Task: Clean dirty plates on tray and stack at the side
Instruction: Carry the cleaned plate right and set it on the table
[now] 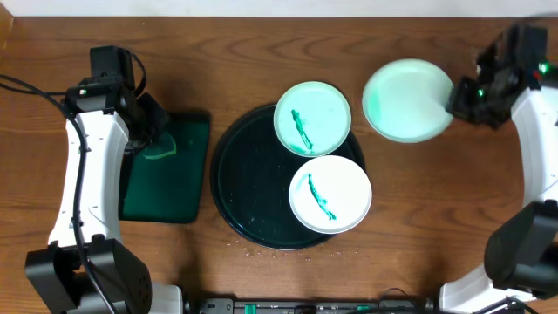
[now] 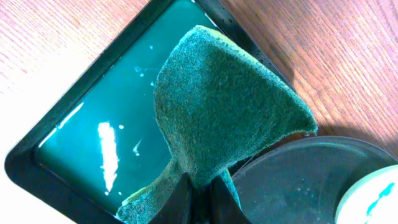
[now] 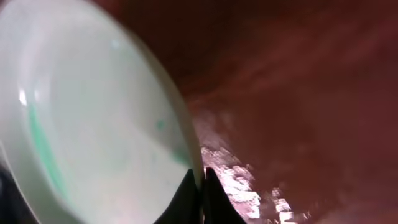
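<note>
Two plates with dark green streaks lie on the round black tray: a pale turquoise plate at its far edge and a white plate at its right. A third pale plate is to the right of the tray, gripped at its right rim by my right gripper; in the right wrist view the fingers pinch the rim of this plate. My left gripper is shut on a green sponge over the rectangular green tray.
The rectangular dark green tray lies left of the black tray, with wet streaks inside. A corner of the black tray shows in the left wrist view. Brown wooden table surrounds everything. Small crumbs lie near the black tray's front edge.
</note>
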`<state>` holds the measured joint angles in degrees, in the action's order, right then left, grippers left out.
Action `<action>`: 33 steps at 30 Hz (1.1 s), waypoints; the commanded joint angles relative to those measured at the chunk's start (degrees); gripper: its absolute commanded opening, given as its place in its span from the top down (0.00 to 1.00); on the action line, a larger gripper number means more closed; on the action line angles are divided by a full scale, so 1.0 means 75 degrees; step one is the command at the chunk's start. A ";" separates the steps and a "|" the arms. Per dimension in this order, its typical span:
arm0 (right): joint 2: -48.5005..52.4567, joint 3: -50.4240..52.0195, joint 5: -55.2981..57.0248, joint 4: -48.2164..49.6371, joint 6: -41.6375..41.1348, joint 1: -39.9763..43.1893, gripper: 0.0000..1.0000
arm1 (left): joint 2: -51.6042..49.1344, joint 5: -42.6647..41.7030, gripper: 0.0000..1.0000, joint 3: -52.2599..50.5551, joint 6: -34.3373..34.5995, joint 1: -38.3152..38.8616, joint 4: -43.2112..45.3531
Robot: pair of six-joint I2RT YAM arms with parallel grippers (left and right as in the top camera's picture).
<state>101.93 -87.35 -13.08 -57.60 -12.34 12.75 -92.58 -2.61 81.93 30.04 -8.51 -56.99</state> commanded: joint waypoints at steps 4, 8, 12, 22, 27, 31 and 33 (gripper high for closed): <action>-0.0044 0.2238 -0.0259 0.1664 -0.0017 0.0548 0.99 | 0.0012 0.0041 0.93 -0.0119 0.0090 -0.0020 0.0009; -0.0038 0.3019 -0.0041 0.2739 -0.0227 0.0527 0.99 | 0.0012 0.0041 0.93 -0.0119 0.0090 -0.0020 0.0012; -0.0032 0.3515 0.0350 0.3311 -0.0294 0.0280 0.94 | 0.0012 0.0044 0.93 -0.0119 0.0090 -0.0020 0.0015; -0.0105 0.1597 -0.0694 0.0627 -0.0358 -0.0172 0.65 | 0.0012 0.0044 0.93 -0.0119 0.0087 -0.0020 0.0195; -0.0076 0.1084 -0.1425 -0.0230 0.1017 -0.1297 0.63 | 0.0012 0.0041 0.93 -0.0119 0.0090 -0.0020 0.0216; -0.0035 0.1326 -0.0513 -0.0478 0.1638 -0.2363 0.65 | 0.0012 0.0044 0.93 -0.0119 0.0087 -0.0003 0.0216; -0.0035 0.1469 -0.0289 -0.0458 0.1778 -0.2684 0.67 | 0.0012 0.0044 0.93 -0.0119 0.0087 -0.0006 0.0216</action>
<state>101.82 -78.11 -19.22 -60.82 -3.53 -4.21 -92.58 -2.63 81.34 30.17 -8.51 -55.46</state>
